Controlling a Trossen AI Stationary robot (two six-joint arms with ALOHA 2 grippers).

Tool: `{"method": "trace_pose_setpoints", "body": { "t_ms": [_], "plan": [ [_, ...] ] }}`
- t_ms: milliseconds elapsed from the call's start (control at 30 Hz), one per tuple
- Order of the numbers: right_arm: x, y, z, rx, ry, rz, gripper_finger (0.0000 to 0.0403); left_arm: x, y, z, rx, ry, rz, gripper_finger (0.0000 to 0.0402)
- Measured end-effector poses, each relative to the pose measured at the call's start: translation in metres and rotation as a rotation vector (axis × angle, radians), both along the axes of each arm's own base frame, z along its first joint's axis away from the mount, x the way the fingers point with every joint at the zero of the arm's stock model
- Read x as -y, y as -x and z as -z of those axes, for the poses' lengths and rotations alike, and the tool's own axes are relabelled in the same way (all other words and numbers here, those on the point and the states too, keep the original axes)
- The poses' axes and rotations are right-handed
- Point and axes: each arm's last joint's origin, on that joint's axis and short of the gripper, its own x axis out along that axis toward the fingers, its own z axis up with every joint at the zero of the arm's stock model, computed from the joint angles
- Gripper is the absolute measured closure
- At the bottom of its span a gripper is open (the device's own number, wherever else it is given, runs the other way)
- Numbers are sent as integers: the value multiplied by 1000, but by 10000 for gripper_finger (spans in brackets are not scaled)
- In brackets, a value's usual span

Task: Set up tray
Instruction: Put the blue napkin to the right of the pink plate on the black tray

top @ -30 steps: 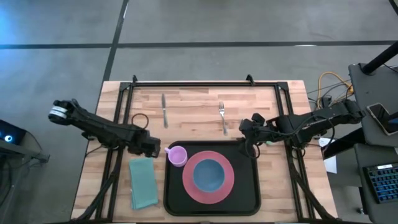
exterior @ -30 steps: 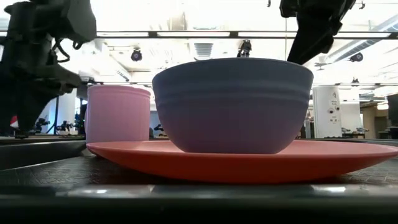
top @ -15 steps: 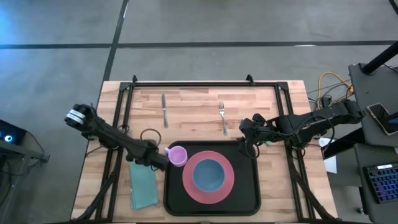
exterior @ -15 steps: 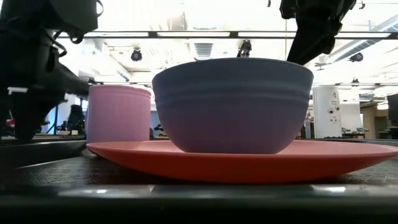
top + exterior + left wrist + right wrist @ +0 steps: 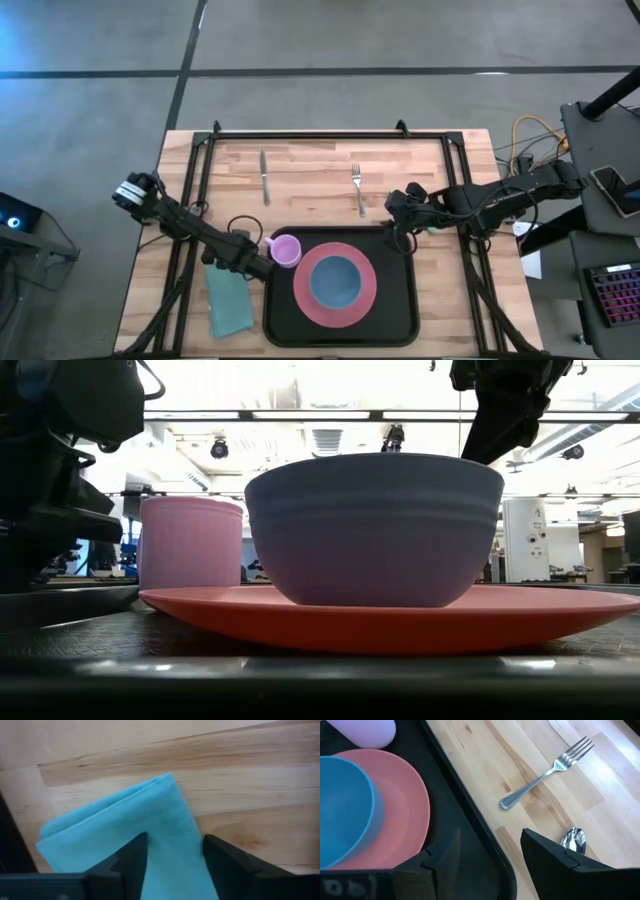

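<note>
Napkin (image 5: 150,835) lies directly under the left end effector (image 5: 175,862), whose open fingers straddle its corner; tray (image 5: 280,320) is just beside. Right end effector (image 5: 490,855), open, waits over the tray's far corner.

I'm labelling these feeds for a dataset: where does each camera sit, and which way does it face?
High: overhead, facing straight down; both arms show, tray central.
Low: at tray level, facing across bowl and cup; arms hang from above.
Left wrist: on the left claw, straddling the napkin.
Right wrist: on the right claw, facing fork.
Shared: pink plate, high, low, right wrist.
</note>
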Motion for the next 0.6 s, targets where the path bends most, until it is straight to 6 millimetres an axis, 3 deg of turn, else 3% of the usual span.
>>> {"method": "trace_pose_setpoints", "body": {
  "t_ms": [333,600],
  "plan": [
    [1,0,0,5,21,14,204,-2,5,3,-26,-5,6,388],
    [1,0,0,3,21,14,204,-2,1,-12,82,-45,54,399]
  ]
}}
